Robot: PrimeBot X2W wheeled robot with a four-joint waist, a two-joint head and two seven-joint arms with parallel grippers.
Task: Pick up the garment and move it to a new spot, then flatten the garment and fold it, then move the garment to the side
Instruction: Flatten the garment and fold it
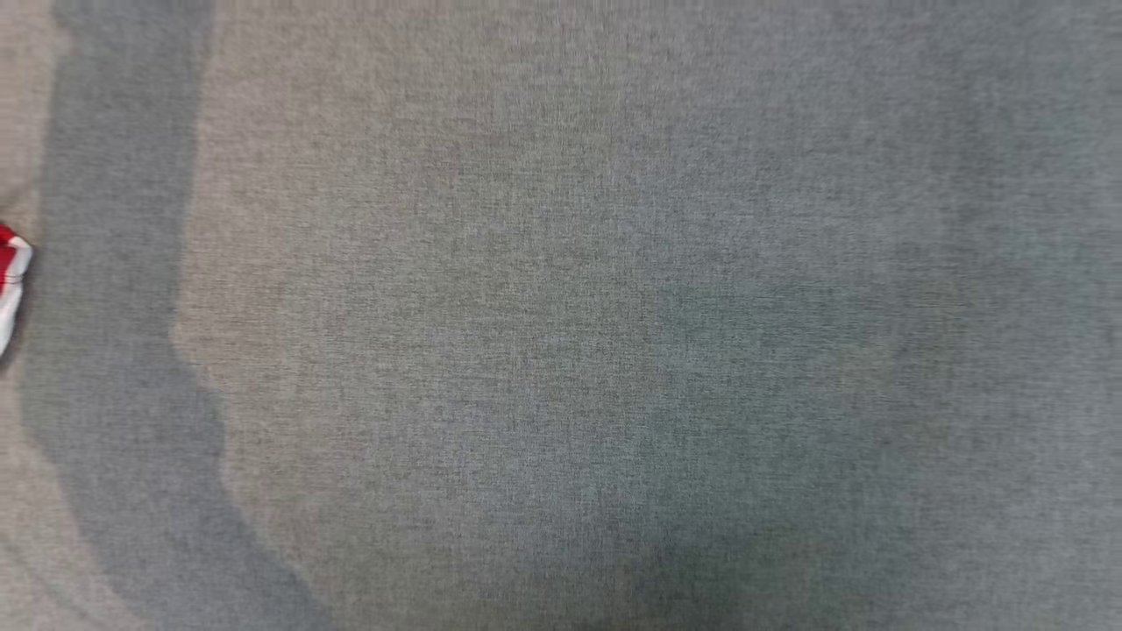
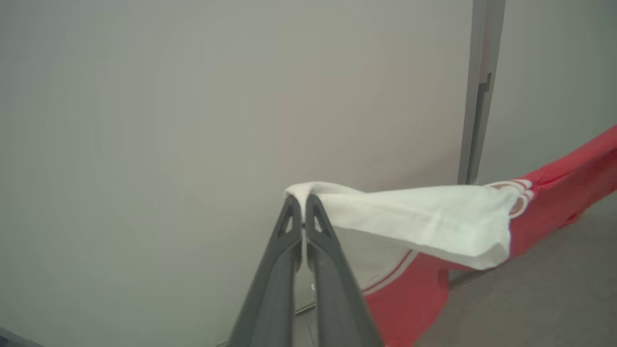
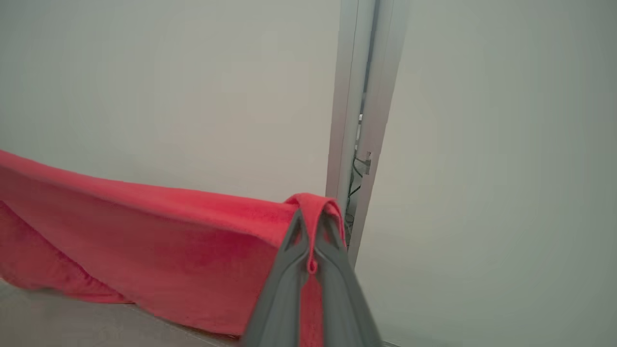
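The garment (image 2: pixel 434 226) is red with a white part and striped trim. It hangs stretched in the air between both arms. In the left wrist view my left gripper (image 2: pixel 302 198) is shut on a white corner of it, and the cloth runs off to the right. In the right wrist view my right gripper (image 3: pixel 312 212) is shut on a red fold of the garment (image 3: pixel 159 241), which sags away to the left above the grey surface. A small red and white bit of the garment (image 1: pixel 10 272) shows at the left edge of the head view.
Grey woven fabric surface (image 1: pixel 561 333) spreads across the head view, with a darker shadow band (image 1: pixel 114 263) on its left. A pale wall (image 3: pixel 168 86) and a grey door frame (image 3: pixel 356 120) stand behind the garment in the wrist views.
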